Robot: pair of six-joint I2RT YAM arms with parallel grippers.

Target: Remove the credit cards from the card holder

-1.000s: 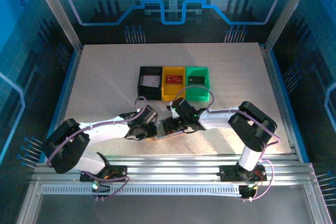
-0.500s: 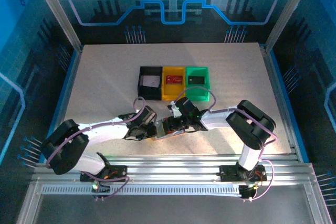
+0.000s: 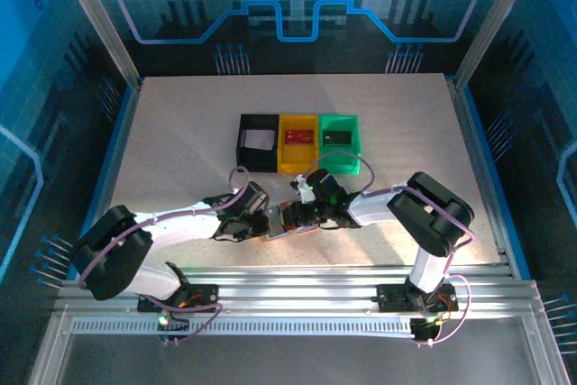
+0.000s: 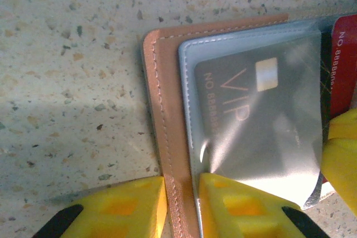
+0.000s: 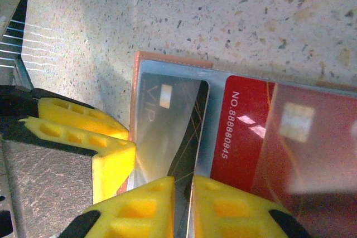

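Near the front edge of the speckled worktop (image 3: 180,151) lies the open pinkish-tan leather card holder (image 4: 162,126).
Our left jaws pinch its border; right jaws, nearly closed, sit on the black VIP card (image 5: 167,126) beside the red card (image 5: 245,137); whether they grip we cannot tell.

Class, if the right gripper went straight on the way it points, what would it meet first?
Probably the dark VIP card in the card holder; the right gripper straddles its near edge.
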